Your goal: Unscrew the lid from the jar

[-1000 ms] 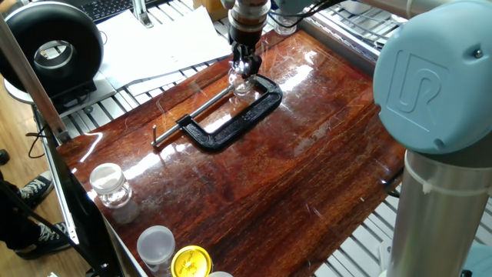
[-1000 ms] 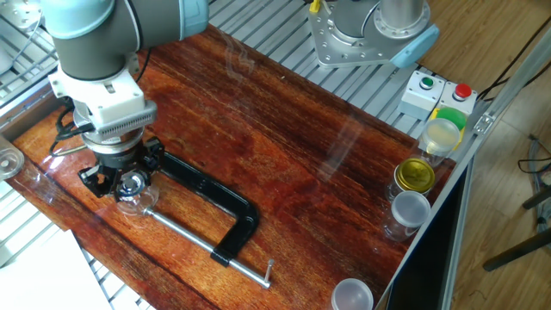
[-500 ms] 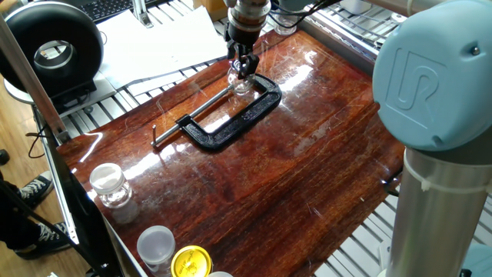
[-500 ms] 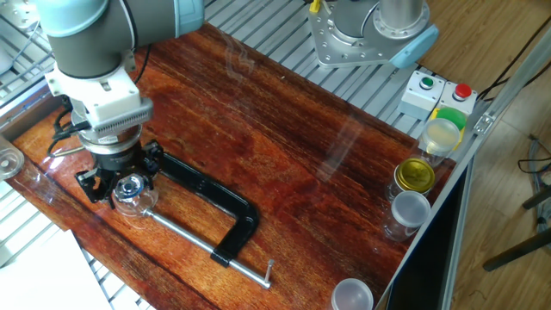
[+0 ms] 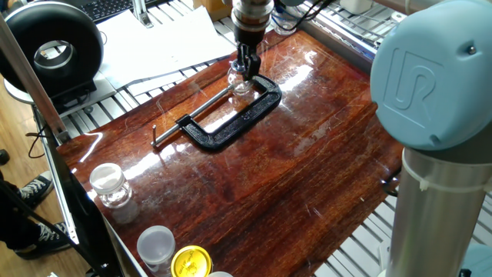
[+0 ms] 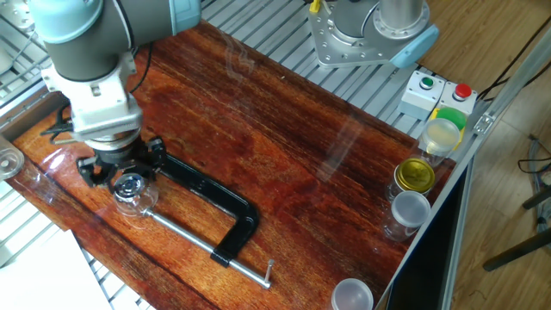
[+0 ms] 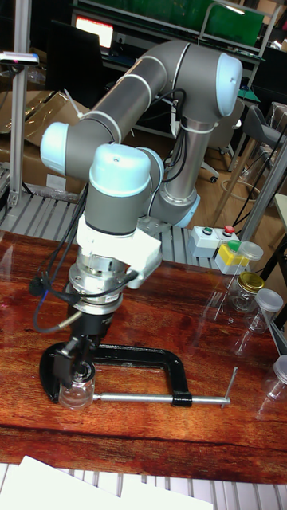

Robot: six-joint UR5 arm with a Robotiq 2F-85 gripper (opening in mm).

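The gripper (image 6: 126, 178) has turned a little further around since half a second ago, its jaws narrow on the lid (image 6: 131, 184) of the small jar (image 7: 77, 393) held in the black C-clamp (image 5: 231, 115), so the unscrewing seems underway.

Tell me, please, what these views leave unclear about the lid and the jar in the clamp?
- Lid: whether it is loosened; shiny metal, too small in every view.
- End effector: contact with the lid; the wrist hides it in the other fixed view, blurred in the tall view.
- Jar: how the black C-clamp grips it; the jar itself blocks that.
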